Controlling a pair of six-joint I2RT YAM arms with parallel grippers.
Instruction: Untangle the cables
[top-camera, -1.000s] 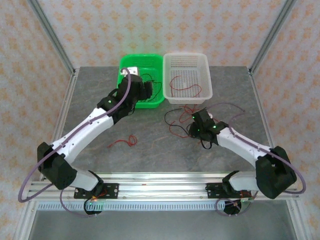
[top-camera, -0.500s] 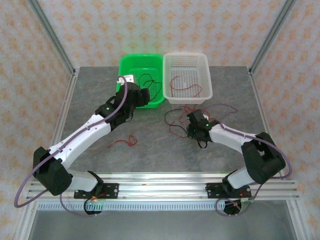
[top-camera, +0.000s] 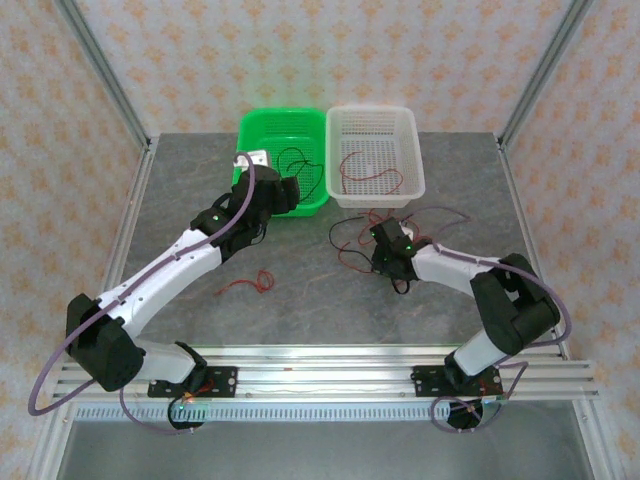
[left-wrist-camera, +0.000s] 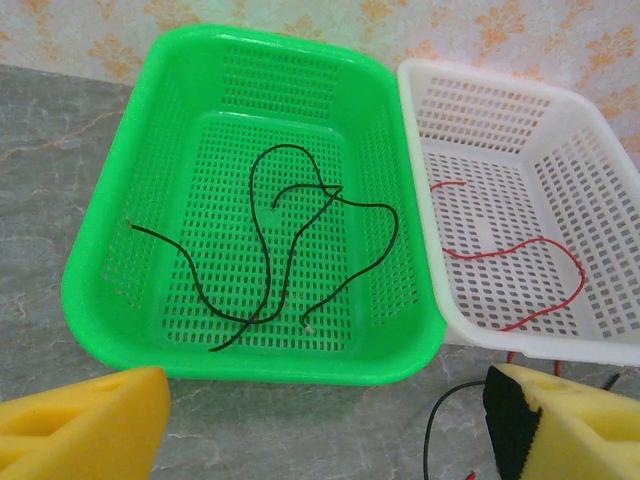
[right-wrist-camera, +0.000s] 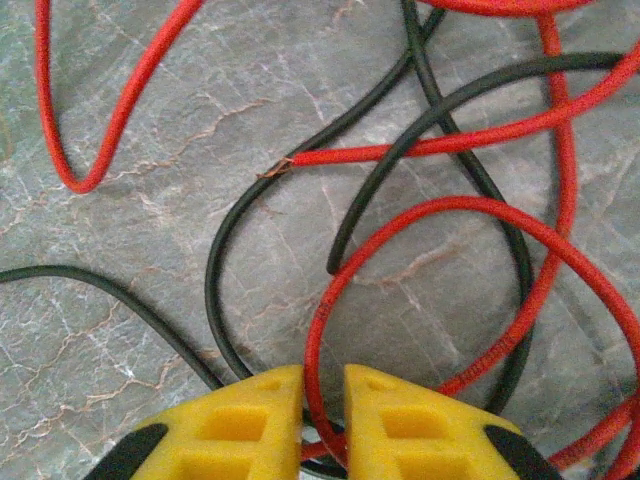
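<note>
Right gripper (right-wrist-camera: 323, 385) clamps the red cable (right-wrist-camera: 460, 203), whose loop extends directly ahead. Left gripper (left-wrist-camera: 320, 425), released, is farther off.

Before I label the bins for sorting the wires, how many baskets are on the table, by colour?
Green basket: 1
White basket: 1
Total: 2
</note>
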